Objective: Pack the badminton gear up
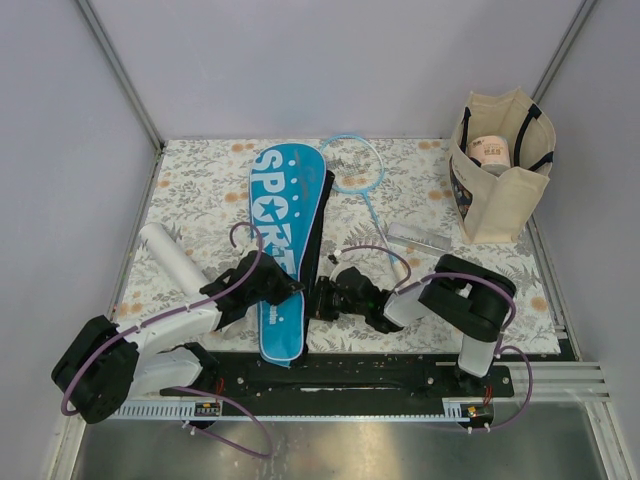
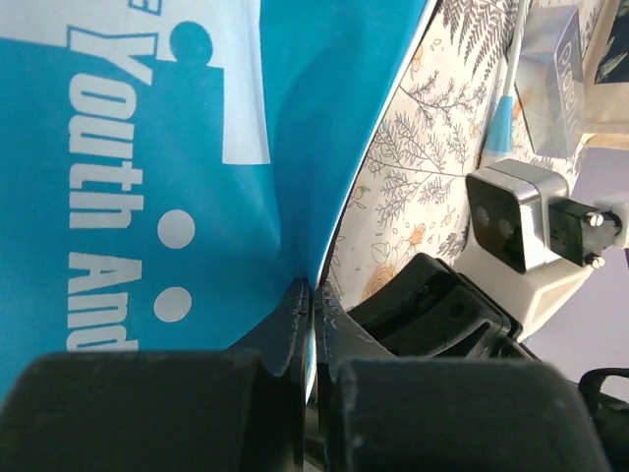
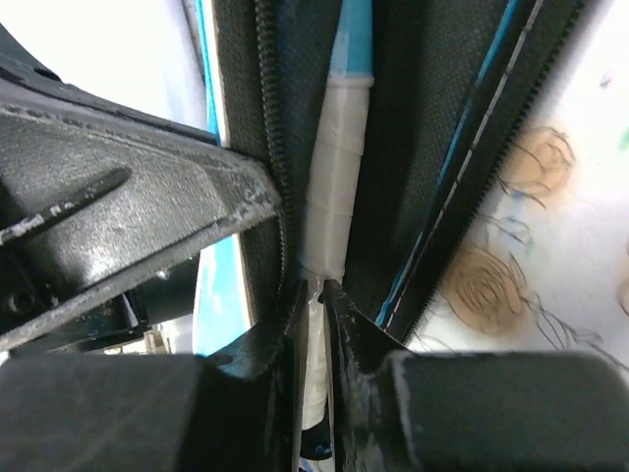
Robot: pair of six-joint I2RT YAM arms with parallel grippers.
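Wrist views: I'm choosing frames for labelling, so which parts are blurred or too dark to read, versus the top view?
Left wrist: the left tool is a dark, soft-focus mass at the bottom; lettering on the blue cover is crisp. Right wrist: the right tool is dim and blurred, the white racket handle it pinches sharper. Top external: even light, faint shadows, all sharp.

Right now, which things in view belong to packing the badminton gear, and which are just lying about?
Job: blue SPORT cover, loose racket, racket handle inside the cover, white tube.
Lying about: beige tote, roll inside it, clear packet (use unclear).
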